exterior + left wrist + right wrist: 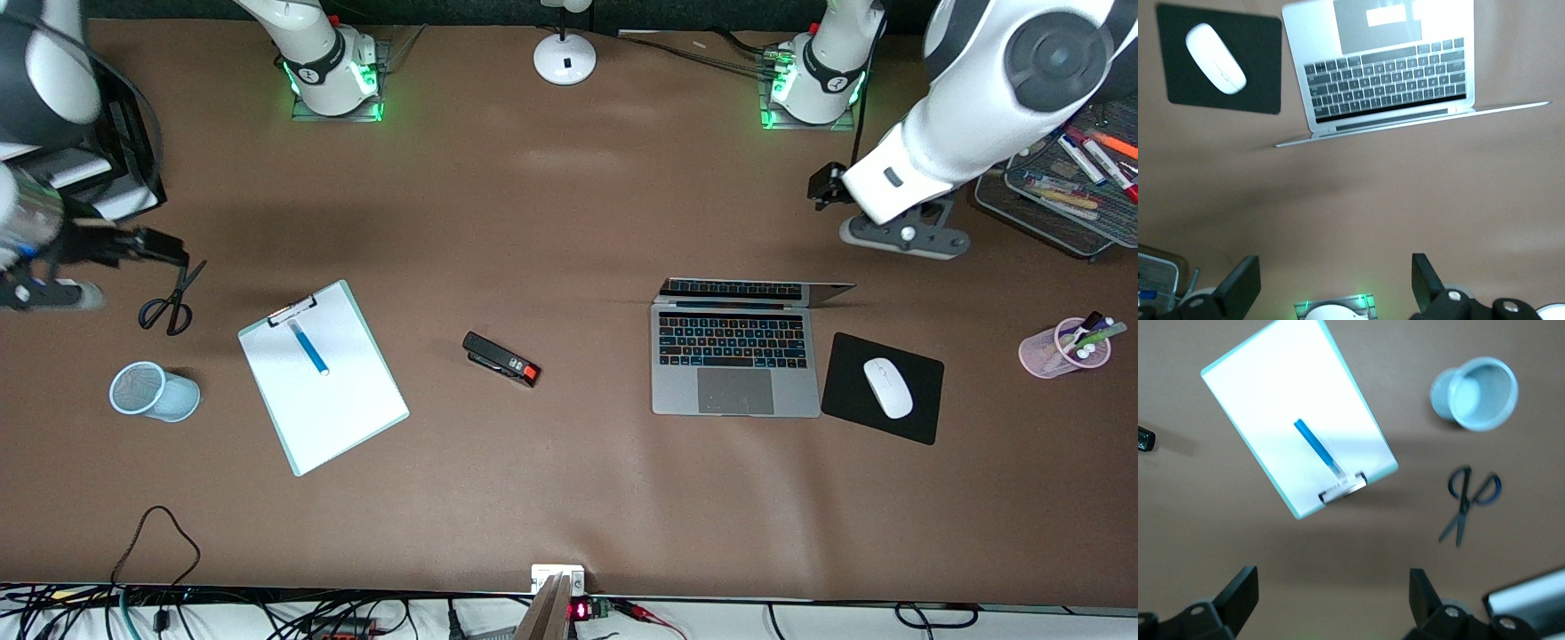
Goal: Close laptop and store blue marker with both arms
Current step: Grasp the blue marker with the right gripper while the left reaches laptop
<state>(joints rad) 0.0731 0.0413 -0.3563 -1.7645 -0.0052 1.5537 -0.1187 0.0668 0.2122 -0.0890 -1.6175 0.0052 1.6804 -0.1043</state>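
Note:
The laptop (734, 360) (1385, 73) lies open toward the left arm's end of the table, its lid (756, 290) tilted far back. My left gripper (902, 236) (1335, 267) hangs open and empty over bare table between the left arm's base and the laptop's hinge. The blue marker (308, 347) (1317, 447) lies on a white clipboard (324, 391) (1271, 387) toward the right arm's end. My right gripper (49, 293) (1335, 577) is open and empty, up over the table beside the scissors (169, 302) (1466, 501).
A light-blue mesh cup (153, 391) (1477, 393) stands upright near the clipboard. A black stapler (500, 358) sits mid-table. A white mouse (887, 388) rests on a black pad (845, 396) beside the laptop. A pink cup of pens (1065, 348), a marker tray (1067, 191) and a lamp base (564, 58) stand around.

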